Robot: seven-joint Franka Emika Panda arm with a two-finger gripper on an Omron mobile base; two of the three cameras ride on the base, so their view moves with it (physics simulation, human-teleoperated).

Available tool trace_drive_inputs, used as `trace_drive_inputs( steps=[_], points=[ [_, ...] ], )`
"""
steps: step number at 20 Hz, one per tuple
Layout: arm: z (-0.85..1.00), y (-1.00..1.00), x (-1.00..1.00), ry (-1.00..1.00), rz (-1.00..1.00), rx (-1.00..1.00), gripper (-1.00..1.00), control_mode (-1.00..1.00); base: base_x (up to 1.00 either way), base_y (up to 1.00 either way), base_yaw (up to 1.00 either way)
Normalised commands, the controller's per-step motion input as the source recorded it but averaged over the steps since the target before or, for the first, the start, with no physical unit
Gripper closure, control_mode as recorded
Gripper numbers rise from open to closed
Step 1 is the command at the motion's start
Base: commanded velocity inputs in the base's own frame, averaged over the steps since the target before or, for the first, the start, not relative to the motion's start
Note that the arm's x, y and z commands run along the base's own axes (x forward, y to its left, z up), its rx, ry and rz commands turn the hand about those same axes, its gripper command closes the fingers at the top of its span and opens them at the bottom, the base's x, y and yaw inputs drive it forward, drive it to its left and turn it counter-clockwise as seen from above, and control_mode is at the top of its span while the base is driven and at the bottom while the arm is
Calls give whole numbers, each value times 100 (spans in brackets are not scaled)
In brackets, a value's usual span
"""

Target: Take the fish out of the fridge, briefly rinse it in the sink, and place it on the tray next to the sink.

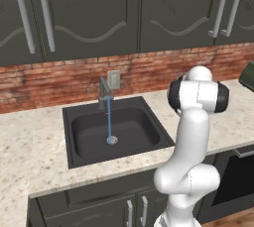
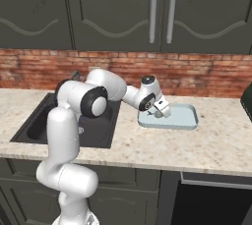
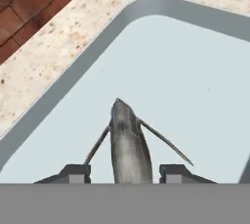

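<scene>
You're in a home-style kitchen, rendered. Dark cabinets (image 1: pixel 89 13) with long handles fill the top of the frame over a red brick backsplash (image 1: pixel 59 77). Mid-frame, a speckled stone counter (image 1: pixel 30 141) holds a black sink (image 1: pixel 144 129) with a running faucet (image 1: pixel 104 92).

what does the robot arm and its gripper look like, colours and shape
The arm is glossy white, built of rounded tubular links with black bands and round black caps at the joints. The gripper is a small white block, and its two fingers are short, dark grey and square-tipped. No cables or markings show.

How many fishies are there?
1. The fish lies between the end effector fingers, over the tray beside the sink. None elsewhere that shows.
</scene>
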Motion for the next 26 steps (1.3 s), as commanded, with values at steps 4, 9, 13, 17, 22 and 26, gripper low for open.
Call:
trace_drive_inputs(
  steps=[4,9,13,17,22,26],
  points=[
    [49,0,-3,-13,-3,0,-100,-100,0,0,0],
    [72,14,-45,-20,-6,0,-100,-100,0,0,0],
    [41,45,-100,-26,-4,-2,-100,-100,0,0,0],
    [2,62,-100,-33,0,-10,-100,-100,0,0,0],
    [37,44,-100,-44,-1,-4,-100,-100,0,0,0],
    [99,18,-100,-54,-4,0,-100,-100,0,0,0]
  ],
)
